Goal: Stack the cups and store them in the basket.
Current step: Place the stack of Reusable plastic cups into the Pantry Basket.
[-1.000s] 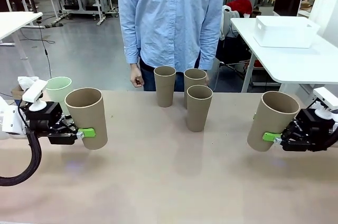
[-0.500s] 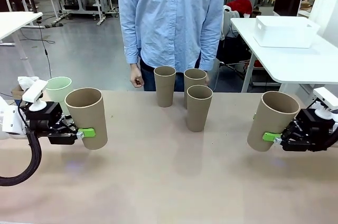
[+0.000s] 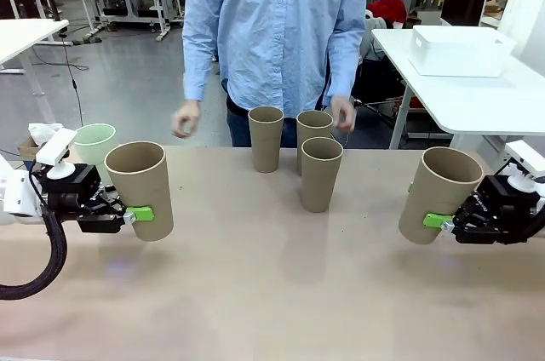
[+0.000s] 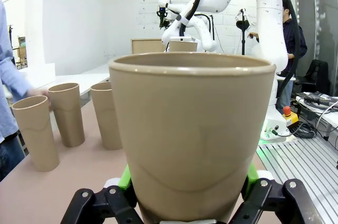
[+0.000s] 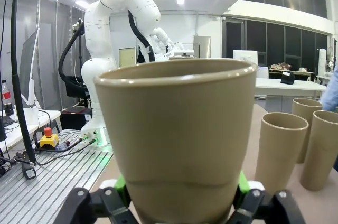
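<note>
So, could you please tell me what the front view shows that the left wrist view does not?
The front view adds the mint-green cup. The left wrist view adds a white arm's base with a red button. Both show the left hand shut on a brown cup and three standing cups.

Front view looks across table (image 3: 255,293); wrist views share middle cups (image 3: 320,174).

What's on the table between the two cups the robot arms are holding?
Bare tabletop, in the front view. Three standing brown cups sit just beyond that line, toward the person.
</note>
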`<state>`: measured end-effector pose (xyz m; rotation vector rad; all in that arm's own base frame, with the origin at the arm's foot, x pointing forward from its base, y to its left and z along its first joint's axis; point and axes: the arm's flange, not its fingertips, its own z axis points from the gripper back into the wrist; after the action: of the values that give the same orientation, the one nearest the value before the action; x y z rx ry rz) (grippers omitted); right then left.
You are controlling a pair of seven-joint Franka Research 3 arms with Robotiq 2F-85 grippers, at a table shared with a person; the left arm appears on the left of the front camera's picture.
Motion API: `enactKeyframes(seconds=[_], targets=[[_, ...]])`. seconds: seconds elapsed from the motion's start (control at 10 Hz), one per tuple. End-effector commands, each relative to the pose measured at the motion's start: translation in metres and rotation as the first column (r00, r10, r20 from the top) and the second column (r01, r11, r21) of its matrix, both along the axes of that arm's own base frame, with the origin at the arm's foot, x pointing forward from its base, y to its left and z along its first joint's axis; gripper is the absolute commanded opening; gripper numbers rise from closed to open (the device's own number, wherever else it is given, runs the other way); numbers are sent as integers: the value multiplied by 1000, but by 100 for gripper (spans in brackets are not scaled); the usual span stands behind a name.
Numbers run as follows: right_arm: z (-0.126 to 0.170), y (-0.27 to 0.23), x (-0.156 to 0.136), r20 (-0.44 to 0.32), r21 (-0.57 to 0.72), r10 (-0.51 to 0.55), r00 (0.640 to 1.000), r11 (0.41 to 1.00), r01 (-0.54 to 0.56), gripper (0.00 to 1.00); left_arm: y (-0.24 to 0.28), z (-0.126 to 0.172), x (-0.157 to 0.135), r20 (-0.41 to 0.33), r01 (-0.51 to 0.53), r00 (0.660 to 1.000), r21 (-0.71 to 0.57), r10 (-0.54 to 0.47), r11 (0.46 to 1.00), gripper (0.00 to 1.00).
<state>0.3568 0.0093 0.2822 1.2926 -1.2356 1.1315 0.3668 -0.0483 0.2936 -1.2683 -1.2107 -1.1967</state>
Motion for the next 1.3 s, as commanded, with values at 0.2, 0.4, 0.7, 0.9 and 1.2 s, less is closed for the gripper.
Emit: enactKeyframes(seconds=[0.2,0.4,0.7,0.9,1.2], targets=[[3,-1,2,8,8,-16,1000,1000,15,84,-1,4,0,4,2,1000,1,-2,1000,86],[3,-1,2,8,8,-16,1000,1000,15,84,-1,4,0,4,2,1000,1,-2,1000,86],[3,-1,2,8,8,-16,1000,1000,15,84,-1,4,0,4,2,1000,1,-2,1000,86],[3,-1,2,8,8,-16,1000,1000,15,84,-1,4,0,4,2,1000,1,-2,1000,86],[3,-1,2,8,8,-16,1000,1000,15,84,-1,4,0,4,2,1000,1,-2,1000,86]])
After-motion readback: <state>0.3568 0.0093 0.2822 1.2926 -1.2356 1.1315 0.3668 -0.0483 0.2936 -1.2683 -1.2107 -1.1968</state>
